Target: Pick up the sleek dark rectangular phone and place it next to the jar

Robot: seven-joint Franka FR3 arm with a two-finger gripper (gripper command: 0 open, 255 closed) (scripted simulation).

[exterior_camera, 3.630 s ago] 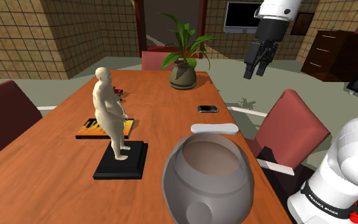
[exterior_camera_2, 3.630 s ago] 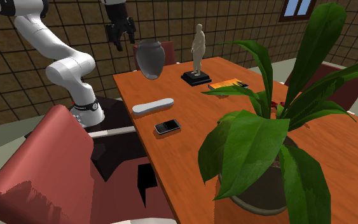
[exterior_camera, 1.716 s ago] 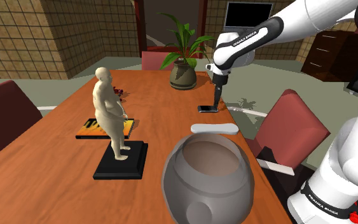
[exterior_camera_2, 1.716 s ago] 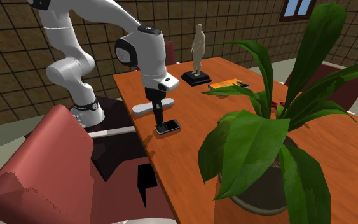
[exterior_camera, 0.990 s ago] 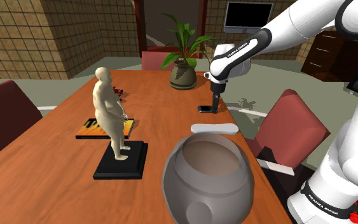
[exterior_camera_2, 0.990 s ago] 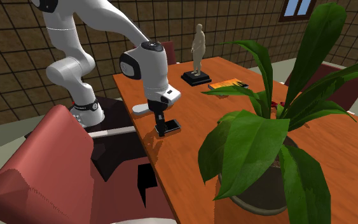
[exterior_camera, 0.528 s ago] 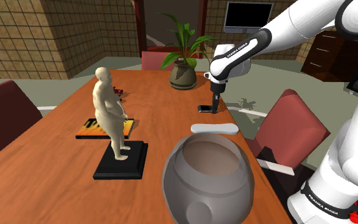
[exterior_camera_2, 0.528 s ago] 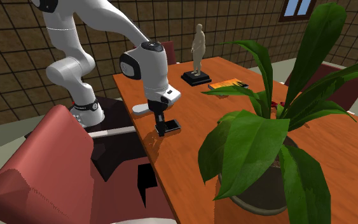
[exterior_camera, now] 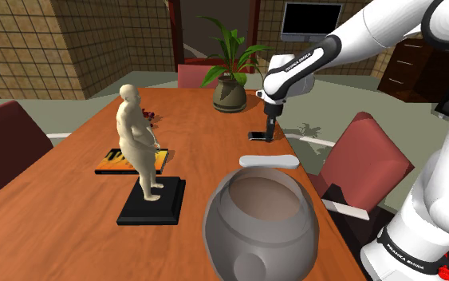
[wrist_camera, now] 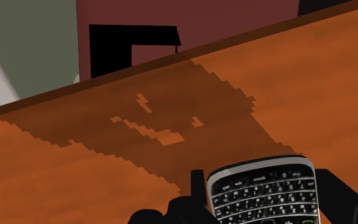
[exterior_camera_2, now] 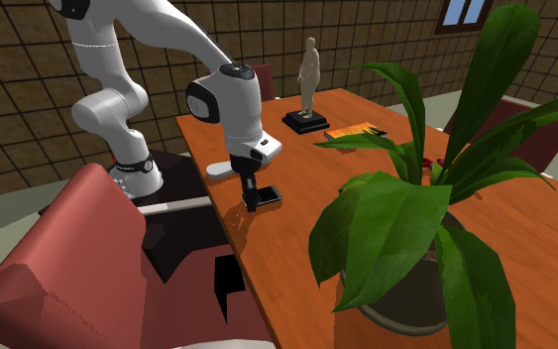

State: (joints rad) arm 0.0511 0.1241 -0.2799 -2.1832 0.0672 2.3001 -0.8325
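The phone (wrist_camera: 263,191) is a dark slab with rounded corners, a bright silver rim and rows of small keys. The marks on the keys are too fine to read. It lies face up at the table's (exterior_camera: 63,203) edge nearest the red chair (exterior_camera: 366,152). The black gripper (exterior_camera: 268,132) stands on it, one finger pressed against each long side, so the phone is clasped between them. Whether it has left the wood cannot be told.

"FRANKA EMIKA" is printed in white on the dark band of the arm's last link and again low on the base. The forearm slopes down from the shoulder view's upper right, and the wrist bends so the hand points straight down.

The table is smooth orange-brown wood. In the shoulder view a flat white oblong (exterior_camera: 269,161) lies between the phone and the jar (exterior_camera: 261,219), a round, glossy grey pot with a wide mouth, well apart from the phone. Farther off stand a pale figurine (exterior_camera: 140,140) on a black square base, an orange book (exterior_camera: 127,164) and a potted plant (exterior_camera: 230,84).
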